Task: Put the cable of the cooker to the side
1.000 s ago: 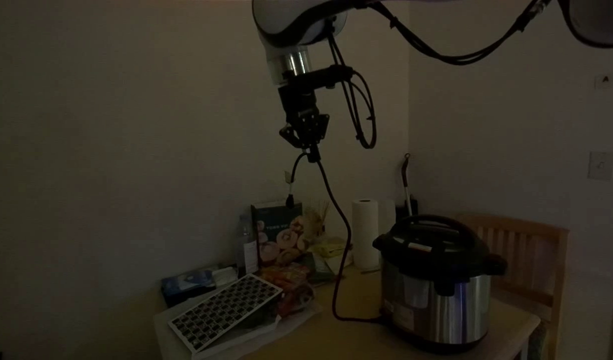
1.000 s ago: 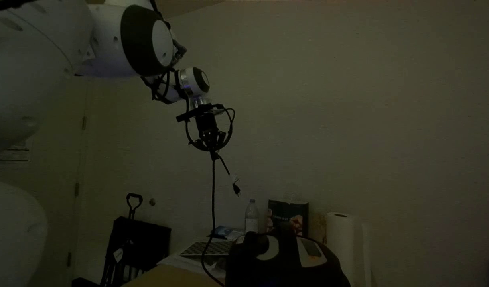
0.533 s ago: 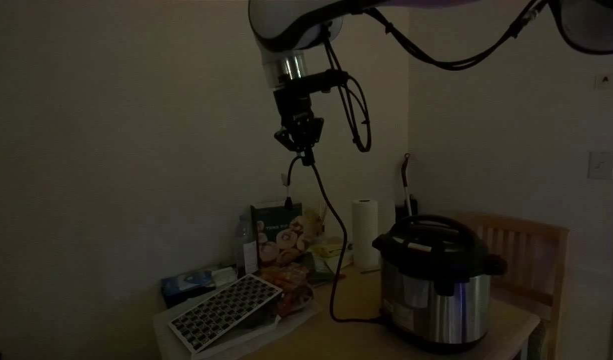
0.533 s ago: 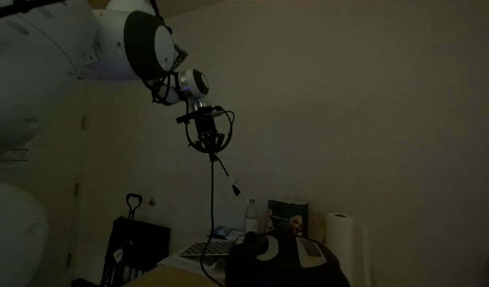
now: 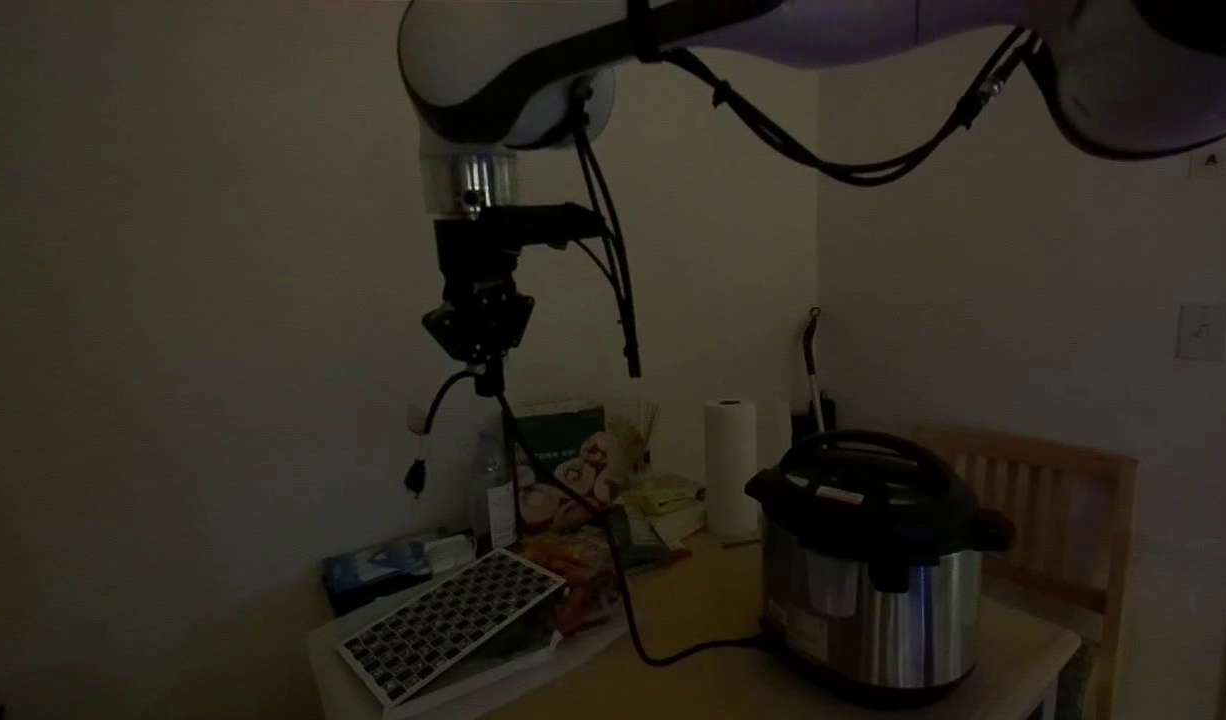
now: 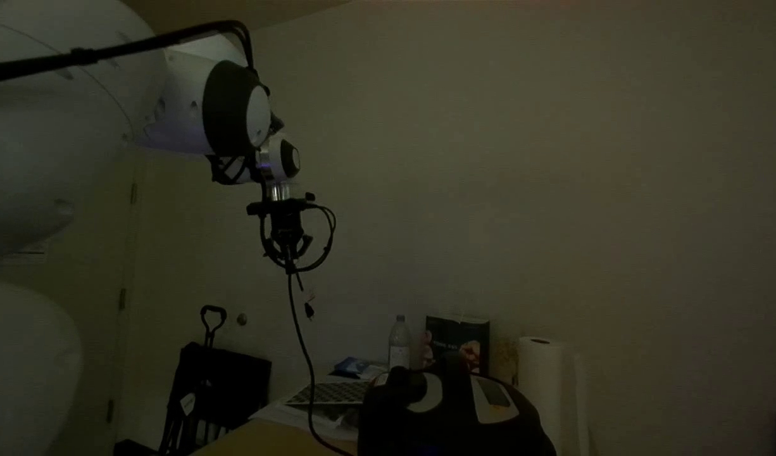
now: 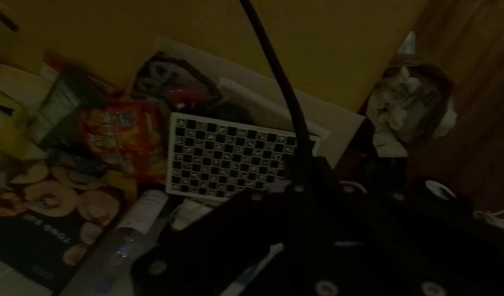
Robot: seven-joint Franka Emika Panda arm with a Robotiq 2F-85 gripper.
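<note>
Step in hand looked like moving the cable (image 7: pixel 283 82) aside and setting it down; best done slow, with slack left in the run so the cooker (image 5: pixel 868 580) didn't get tugged; plug (image 5: pixel 415 476) needed to touch down before any release, so nothing dropped or sprang back; patterned board (image 5: pixel 451 625) looked propped at a slant and might have shifted under the cord, so the counter (image 5: pixel 703 590) itself seemed the safer landing; tool (image 5: pixel 489 376) was clamped narrow on the cable, near the plug end; both exterior views put that grip up in the air, well apart from the cooker; plug dangled free, below and beside the tool; the long run dropped from just under the tool to a low bend, then into the cooker's base; couldn't tell where it first met the counter; wrist view had the cable crossing over the board into the tool.
</note>
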